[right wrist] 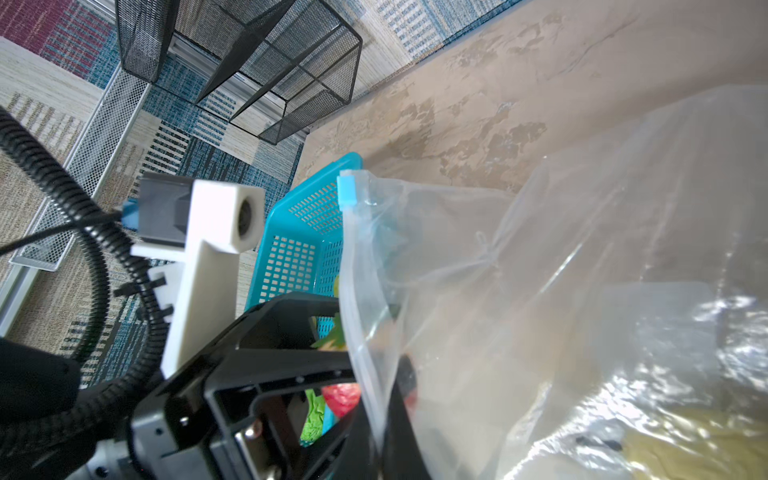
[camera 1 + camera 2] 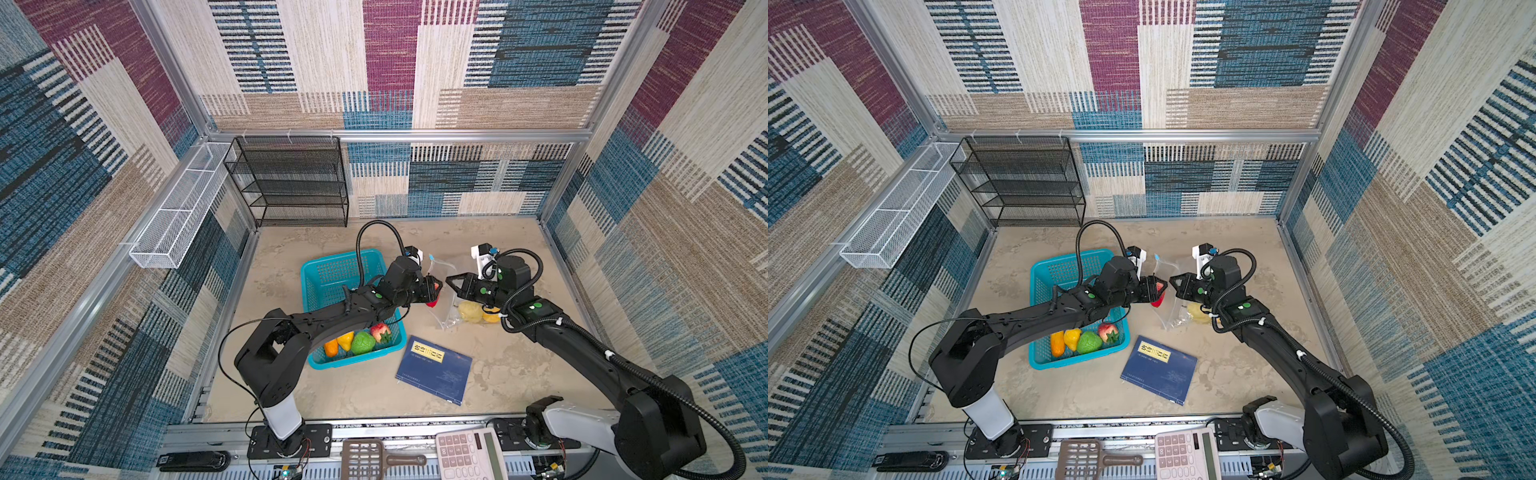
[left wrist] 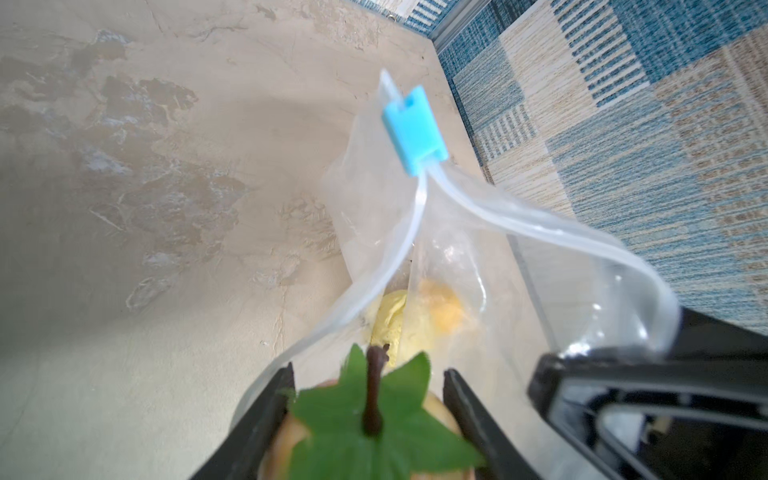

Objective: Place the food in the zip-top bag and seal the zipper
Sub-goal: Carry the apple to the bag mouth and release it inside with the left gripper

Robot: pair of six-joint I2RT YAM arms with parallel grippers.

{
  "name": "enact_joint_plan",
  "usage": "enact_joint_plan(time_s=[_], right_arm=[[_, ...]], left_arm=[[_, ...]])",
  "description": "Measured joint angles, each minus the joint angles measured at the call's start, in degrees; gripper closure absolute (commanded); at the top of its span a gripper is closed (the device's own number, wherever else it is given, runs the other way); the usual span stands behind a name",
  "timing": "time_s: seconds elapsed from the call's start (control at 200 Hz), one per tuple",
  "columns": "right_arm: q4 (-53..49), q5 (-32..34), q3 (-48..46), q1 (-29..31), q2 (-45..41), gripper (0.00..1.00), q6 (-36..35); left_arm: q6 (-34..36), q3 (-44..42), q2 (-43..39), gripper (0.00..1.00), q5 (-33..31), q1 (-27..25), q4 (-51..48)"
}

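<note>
Within left hand (image 2: 434,291), fruit (image 2: 432,304): red in top view, leafy at wrist.

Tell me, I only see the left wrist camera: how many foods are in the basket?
Observer: Four lie in the teal basket: an orange food, a yellow food, a bumpy green food and a strawberry.
Operator: What colour is the fruit I'm holding? I mostly see leaves.
Observer: In both top views the fruit in the left end effector is red.
Operator: Is anything lying near the bag?
Observer: A blue book lies just in front of the zip-top bag.
</note>
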Motion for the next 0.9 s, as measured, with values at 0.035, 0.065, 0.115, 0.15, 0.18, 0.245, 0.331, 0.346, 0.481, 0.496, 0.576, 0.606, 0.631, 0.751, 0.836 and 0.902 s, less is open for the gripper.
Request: enact_joint_plan(time_s=[0.035,0.065,0.115,0.15,0.18,0.245,0.331,0.346,0.481,0.496,0.576,0.606,0.631,0.751,0.836,0.902], right_arm=[[0.1,-0.4,0.0,0.0,0.2,1.00,0.2],[0.1,-0.9,0.0,0.0,0.4,1.00,0.2],[0.1,-1.5,0.0,0.0,0.9,1.00,0.2],[0.1,-2.0,0.0,0.0,1.2,1.00,0.2],[0.1,-2.5,0.1,0.0,1.4,1.00,0.3],[0.1,-3.3,0.2,0.0,1.8,1.00,0.3],[0.1,-3.7,0.3,0.0,1.9,1.00,0.3],[0.1,-3.7,0.3,0.0,1.9,1.00,0.3],[0.1,-4.0,0.3,0.0,1.9,1.00,0.3],[0.1,-4.0,0.3,0.0,1.9,1.00,0.2],[0.1,-4.0,0.3,0.0,1.9,1.00,0.1],[0.1,-4.0,0.3,0.0,1.8,1.00,0.1],[0.1,-4.0,0.3,0.0,1.7,1.00,0.1],[0.1,-4.0,0.3,0.0,1.3,1.00,-0.1],[0.1,-4.0,0.3,0.0,1.1,1.00,-0.1],[0.1,-4.0,0.2,0.0,1.0,1.00,-0.2]], left_arm=[[0.0,0.4,0.6,0.51,-0.3,-0.1,-0.1],[0.0,0.9,1.2,0.51,-0.3,-0.1,-0.3],[0.0,2.1,2.2,0.50,-0.6,-0.2,-1.0],[0.0,3.1,2.8,0.50,-0.9,-0.2,-1.7],[0.0,4.1,3.3,0.49,-1.5,-0.2,-2.5],[0.4,6.7,4.6,0.47,-2.6,-0.4,-5.0],[1.1,9.4,6.3,0.45,-4.4,-0.5,-8.5],[1.1,9.9,6.5,0.45,-4.8,-0.5,-9.1],[1.9,11.2,7.8,0.42,-6.3,-0.6,-13.1],[2.1,11.2,7.9,0.41,-6.4,-0.6,-13.4],[2.7,11.5,8.3,0.37,-6.6,-0.6,-15.0],[2.8,11.6,8.4,0.36,-6.6,-0.6,-15.4],[3.0,11.7,8.4,0.34,-6.6,-0.6,-15.7],[3.1,12.1,8.5,0.28,-6.5,-0.7,-16.6],[3.2,12.3,8.4,0.25,-6.2,-0.7,-17.1],[3.2,12.4,8.3,0.24,-6.0,-0.7,-17.2]])
